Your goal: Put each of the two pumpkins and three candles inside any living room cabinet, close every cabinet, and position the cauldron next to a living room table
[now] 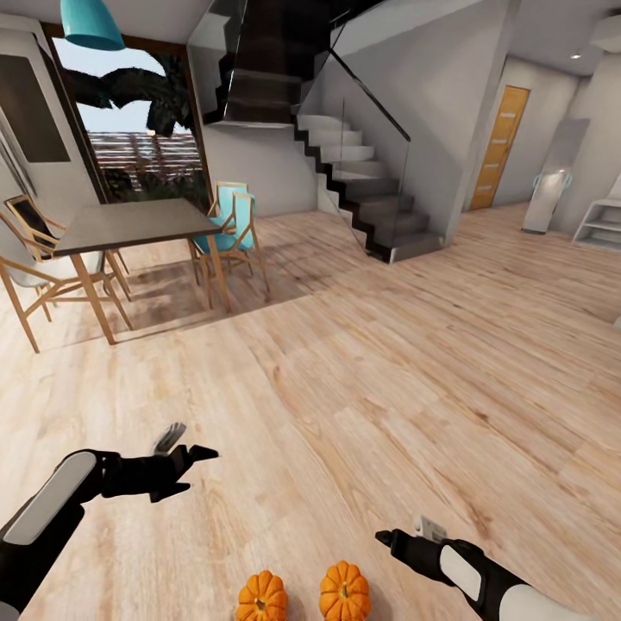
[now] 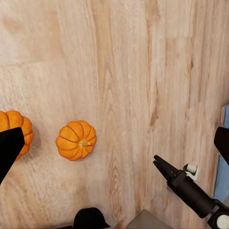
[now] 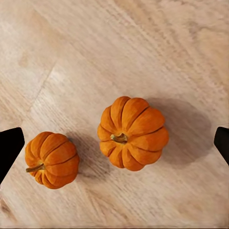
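Two pumpkins on the wood floor (image 1: 362, 362) at your feet, cut off low in the head view

Your right gripper (image 3: 114, 138) hangs spread wide over the right pumpkin (image 3: 132, 133), empty; the left pumpkin (image 3: 51, 160) sits just beside. Your left gripper (image 1: 191, 461) stands wide too, holding nothing, its fingertips (image 2: 9, 148) cropped

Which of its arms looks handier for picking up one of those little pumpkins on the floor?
Probably the right. The right gripper hangs open close beside the nearer pumpkin, which sits between its fingertips in its wrist view. The left gripper is farther off.
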You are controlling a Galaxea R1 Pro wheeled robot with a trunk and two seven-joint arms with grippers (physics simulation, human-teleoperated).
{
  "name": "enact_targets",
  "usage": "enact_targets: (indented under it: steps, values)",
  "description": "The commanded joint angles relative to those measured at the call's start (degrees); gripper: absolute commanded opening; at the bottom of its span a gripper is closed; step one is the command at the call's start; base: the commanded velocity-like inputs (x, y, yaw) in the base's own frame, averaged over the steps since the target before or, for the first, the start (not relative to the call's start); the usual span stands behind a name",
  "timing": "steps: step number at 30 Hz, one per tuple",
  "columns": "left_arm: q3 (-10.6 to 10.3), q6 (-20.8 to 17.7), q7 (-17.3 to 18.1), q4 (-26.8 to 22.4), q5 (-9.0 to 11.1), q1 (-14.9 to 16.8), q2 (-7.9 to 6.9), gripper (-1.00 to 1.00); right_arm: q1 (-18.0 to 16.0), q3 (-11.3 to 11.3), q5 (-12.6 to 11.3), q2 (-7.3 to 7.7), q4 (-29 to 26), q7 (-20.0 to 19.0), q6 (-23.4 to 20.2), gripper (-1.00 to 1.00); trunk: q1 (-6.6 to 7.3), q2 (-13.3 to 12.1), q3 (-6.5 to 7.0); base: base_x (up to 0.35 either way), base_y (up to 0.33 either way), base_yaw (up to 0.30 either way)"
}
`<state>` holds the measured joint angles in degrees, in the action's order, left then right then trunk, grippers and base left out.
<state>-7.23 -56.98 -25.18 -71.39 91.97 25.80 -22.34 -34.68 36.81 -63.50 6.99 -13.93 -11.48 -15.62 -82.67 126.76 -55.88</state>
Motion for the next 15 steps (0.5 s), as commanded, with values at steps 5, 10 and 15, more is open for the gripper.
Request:
enact_targets:
  steps: [5, 10, 15]
  values:
    - [-0.11, 0.03, -0.58, -0.06, 2.28, 0.04, -0.74, 1.00, -0.04, 0.18, -0.22, 0.04, -0.11, -0.20, -1.47, 1.00, -1.09, 2.04, -0.95, 0.000, 0.000, 0.000]
    - [-0.08, 0.03, -0.58, 0.01, 2.56, 0.04, -0.85, 1.00, -0.04, 0.14, -0.22, 0.04, -0.13, -0.24, -1.72, 1.00, -2.19, 4.05, -1.85, 0.000, 0.000, 0.000]
    - [-0.14, 0.01, -0.58, -0.01, 2.59, 0.04, -1.00, 1.00, -0.04, 0.10, -0.22, 0.04, -0.13, -0.64, -1.94, 1.00, -3.29, 6.05, -2.75, 0.000, 0.000, 0.000]
